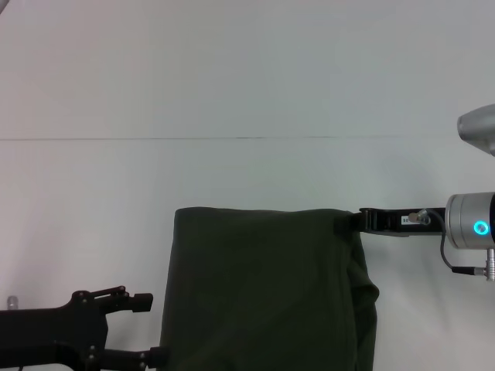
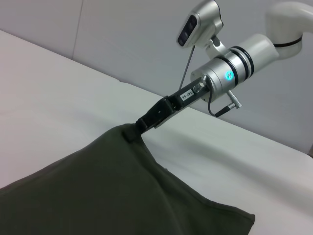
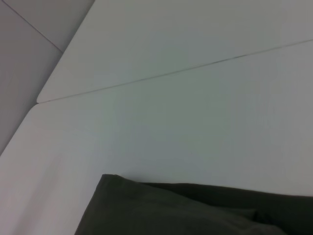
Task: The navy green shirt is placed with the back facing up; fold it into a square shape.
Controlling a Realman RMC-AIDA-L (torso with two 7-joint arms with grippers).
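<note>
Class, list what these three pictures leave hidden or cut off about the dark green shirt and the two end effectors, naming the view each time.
- Large dark olive-green cotton shirt: its near part is cut off by the head view's bottom edge.
- Right end effector: its fingertips are buried in the shirt's far right corner in the head and left wrist views; absent from the right wrist view.
- Left end effector: its lower finger meets the shirt's left edge at the frame's bottom, so any grip is unclear.
- Shirt's underside: hidden everywhere.

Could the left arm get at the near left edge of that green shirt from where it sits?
Probably yes. The left end effector sits just beside the navy green shirt, its open fingers pointing toward the near left edge, with nothing between them. The right end effector pinches the far right corner.
</note>
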